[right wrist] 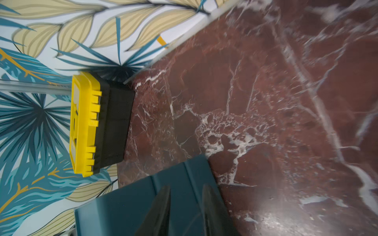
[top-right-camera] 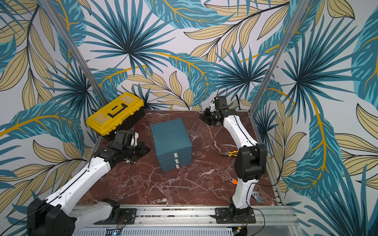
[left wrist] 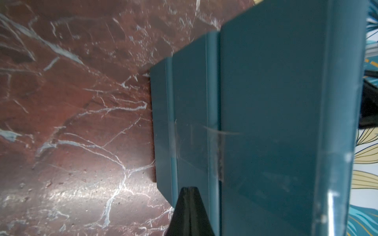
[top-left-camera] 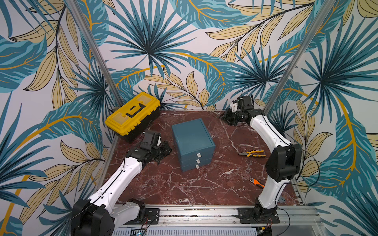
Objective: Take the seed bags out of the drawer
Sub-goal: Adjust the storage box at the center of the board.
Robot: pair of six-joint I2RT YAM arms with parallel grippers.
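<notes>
Left pincer (left wrist: pixel 189 196) clenched, empty, beside drawer chest (top-left-camera: pixel 193 141) on desk (top-left-camera: pixel 204 188). Right pincer (right wrist: pixel 186 189) parted, empty, far corner. Drawers (top-left-camera: pixel 191 161) shut, so seed bags unseen; turning the chest likely next.

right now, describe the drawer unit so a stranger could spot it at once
Look at the red marble tabletop. Near its middle stands a teal box, the drawer unit. Unlike the yellow-lidded toolbox nearby, it has three stacked drawers with small white handles.
</notes>
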